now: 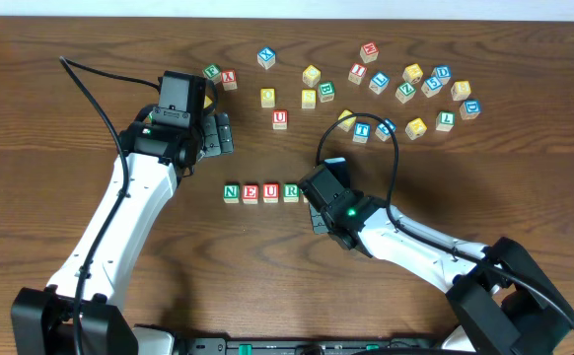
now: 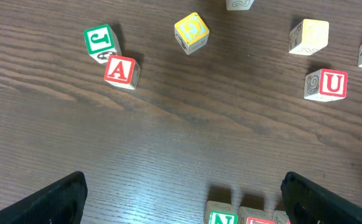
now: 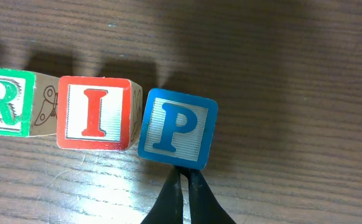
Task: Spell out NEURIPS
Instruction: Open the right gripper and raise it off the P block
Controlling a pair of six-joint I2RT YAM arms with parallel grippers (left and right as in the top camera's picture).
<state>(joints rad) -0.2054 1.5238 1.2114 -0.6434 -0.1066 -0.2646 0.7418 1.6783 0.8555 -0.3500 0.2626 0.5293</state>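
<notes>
A row of letter blocks N [image 1: 231, 192], E [image 1: 251, 192], U [image 1: 271, 191], R [image 1: 291, 191] lies mid-table. In the right wrist view the green R [image 3: 4, 101] is followed by a red I block [image 3: 95, 113] and a blue P block [image 3: 176, 129], slightly tilted and touching the I. My right gripper [image 3: 185, 171] is shut and empty, its tips against the P's near edge. In the overhead view it [image 1: 319, 195] covers the I and P. My left gripper [image 2: 182, 183] is open and empty above the table, behind the N [image 2: 221, 218]; it also shows in the overhead view [image 1: 218, 133].
Several loose letter blocks are scattered at the back right [image 1: 412, 74]. A green J [image 2: 100, 40], a red A [image 2: 120, 70], a yellow block [image 2: 191, 31] and a red U [image 2: 331, 84] lie beyond the left gripper.
</notes>
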